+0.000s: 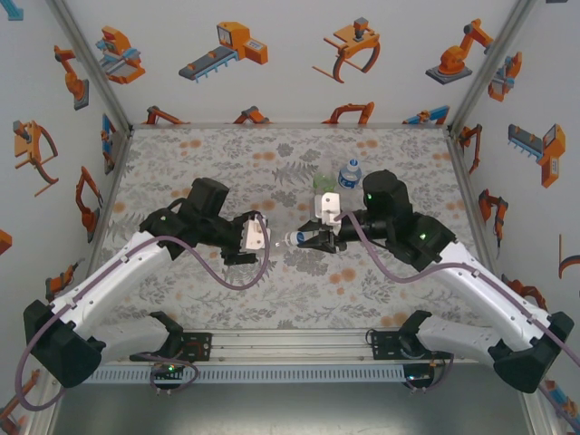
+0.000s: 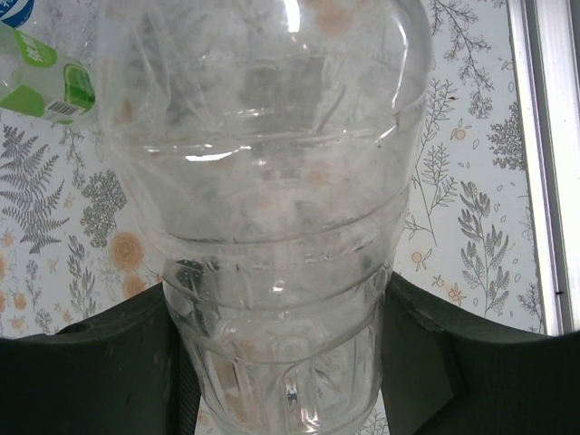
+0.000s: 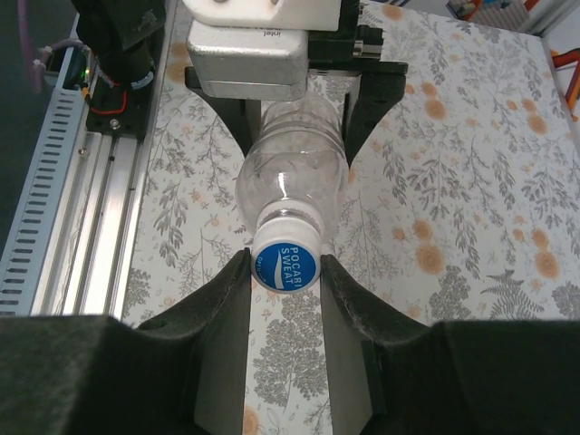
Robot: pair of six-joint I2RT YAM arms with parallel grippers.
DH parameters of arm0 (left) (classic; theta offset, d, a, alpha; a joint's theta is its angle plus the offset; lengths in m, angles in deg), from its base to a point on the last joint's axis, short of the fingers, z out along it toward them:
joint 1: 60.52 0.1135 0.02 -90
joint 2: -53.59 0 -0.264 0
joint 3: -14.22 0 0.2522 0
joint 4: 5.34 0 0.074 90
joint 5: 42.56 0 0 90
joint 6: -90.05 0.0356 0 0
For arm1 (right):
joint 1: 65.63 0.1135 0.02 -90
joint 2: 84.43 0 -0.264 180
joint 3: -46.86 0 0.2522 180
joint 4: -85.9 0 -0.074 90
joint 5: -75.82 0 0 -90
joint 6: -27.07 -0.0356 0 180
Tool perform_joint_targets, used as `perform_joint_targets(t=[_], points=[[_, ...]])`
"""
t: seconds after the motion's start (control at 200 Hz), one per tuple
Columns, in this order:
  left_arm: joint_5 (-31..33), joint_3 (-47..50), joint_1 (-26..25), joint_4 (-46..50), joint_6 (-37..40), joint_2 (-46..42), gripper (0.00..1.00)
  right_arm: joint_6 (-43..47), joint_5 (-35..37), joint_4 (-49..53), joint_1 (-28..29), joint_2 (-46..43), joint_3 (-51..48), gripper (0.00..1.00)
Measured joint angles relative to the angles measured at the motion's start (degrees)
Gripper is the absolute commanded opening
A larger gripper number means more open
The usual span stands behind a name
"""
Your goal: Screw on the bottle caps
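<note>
The clear bottle (image 2: 272,208) is held tilted above mid-table (image 1: 199,154), well apart from the side walls and the near rail (image 1: 290,344). Open surface lies to the left and toward the rail. The left claw (image 1: 270,238) is closed on the bottle's body. The right claw (image 3: 285,272) is narrowed onto the cap (image 3: 285,256), which sits on the bottle's neck. The clear bottle looks empty. The green bottle (image 1: 323,185) and the blue-label bottle (image 1: 351,173) stand upright just beside each other, behind the right claw. Their contents cannot be determined.
</note>
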Motion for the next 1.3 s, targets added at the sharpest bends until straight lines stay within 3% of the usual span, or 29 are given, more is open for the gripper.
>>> perform_joint_targets(t=[0.28, 0.611, 0.756, 0.891, 1.187, 1.302], points=[[-0.5, 0.0, 0.0, 0.7, 0.4, 0.0, 0.0, 1.9, -2.0, 0.8, 0.0, 1.2, 0.7, 0.0], [-0.8, 0.0, 0.0, 1.9, 0.4, 0.0, 0.0, 10.4, -3.1, 3.2, 0.5, 1.7, 1.1, 0.0], [0.3, 0.2, 0.1, 1.7, 0.0, -0.1, 0.0, 6.6, -2.6, 3.0, 0.5, 2.7, 1.7, 0.0], [2.1, 2.6, 0.1, -2.0, -2.4, -0.9, 0.0, -9.6, 1.1, -3.3, 0.5, 2.8, -0.2, 0.0], [8.5, 4.8, 0.6, -5.2, -6.3, -0.1, 0.0, -65.9, 17.9, -10.0, -1.0, 5.7, -5.2, 0.0], [10.9, 5.5, 0.8, -5.9, -7.2, 0.9, 0.0, -81.7, 21.1, -9.5, -1.7, 8.2, -6.1, 0.0]])
